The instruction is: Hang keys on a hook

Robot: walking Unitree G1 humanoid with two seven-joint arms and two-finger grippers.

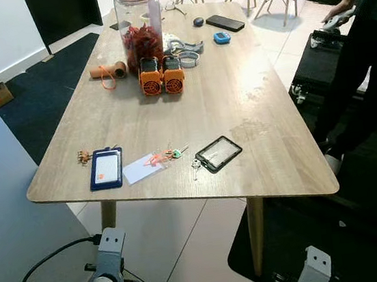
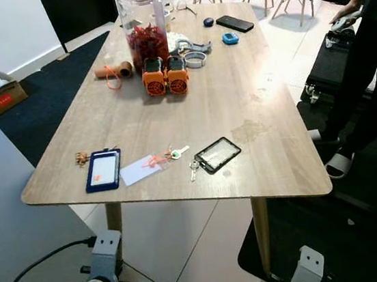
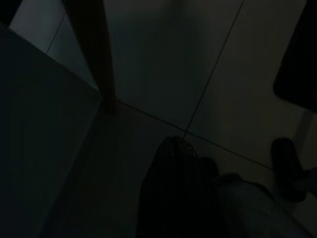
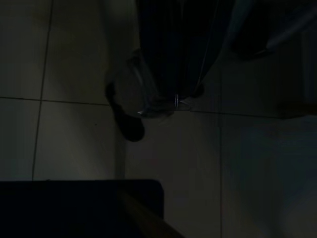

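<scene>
Both arms hang idle below the table (image 1: 253, 105); finger opening of either gripper cannot be told. Keys (image 1: 195, 165) lie at the table's 6 o'clock edge, untouched.

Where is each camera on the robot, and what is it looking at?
Left eye view: on the head, looking down at the table with keys; both silver arms low.
Right eye view: head too, same table and keys.
Left wrist view: on the left arm, facing dark floor, a table leg.
Right wrist view: on the right arm, facing dark floor tiles.
Both wrist views share the floor.
</scene>
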